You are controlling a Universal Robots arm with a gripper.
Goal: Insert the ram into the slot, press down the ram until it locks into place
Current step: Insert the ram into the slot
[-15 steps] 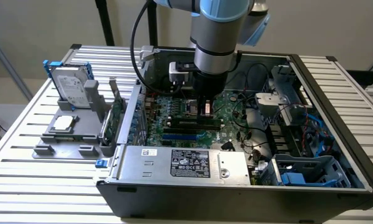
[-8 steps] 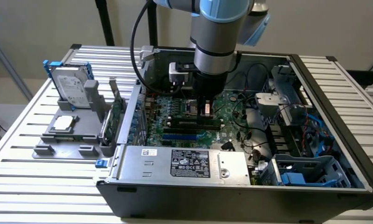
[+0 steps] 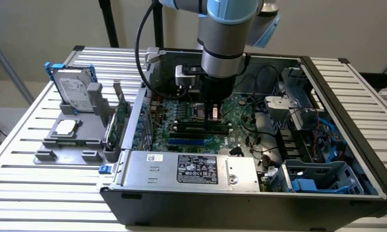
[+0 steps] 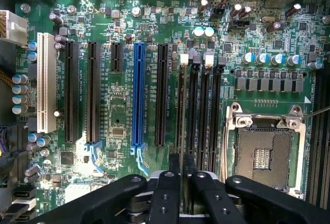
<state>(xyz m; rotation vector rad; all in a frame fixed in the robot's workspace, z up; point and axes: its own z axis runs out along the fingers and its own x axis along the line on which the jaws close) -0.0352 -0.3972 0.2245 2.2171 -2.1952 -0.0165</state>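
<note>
Insertion step, by judgement. Black two-finger gripper is drawn narrow, apparently pinching the thin dark-green ram edge-on. The ram runs along a long black plastic slot beside the bright blue connector. Exterior view: silver power-supply box at 6 o'clock of gripper. Clip lock unconfirmed. Seating calls for square, even downward pressure.

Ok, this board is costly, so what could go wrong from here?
1. The tool hangs over four alike black memory slots packed side by side; a slight offset could meet the wrong one.
2. The bare processor socket lies right beside them; a slip might harm its contacts.
</note>
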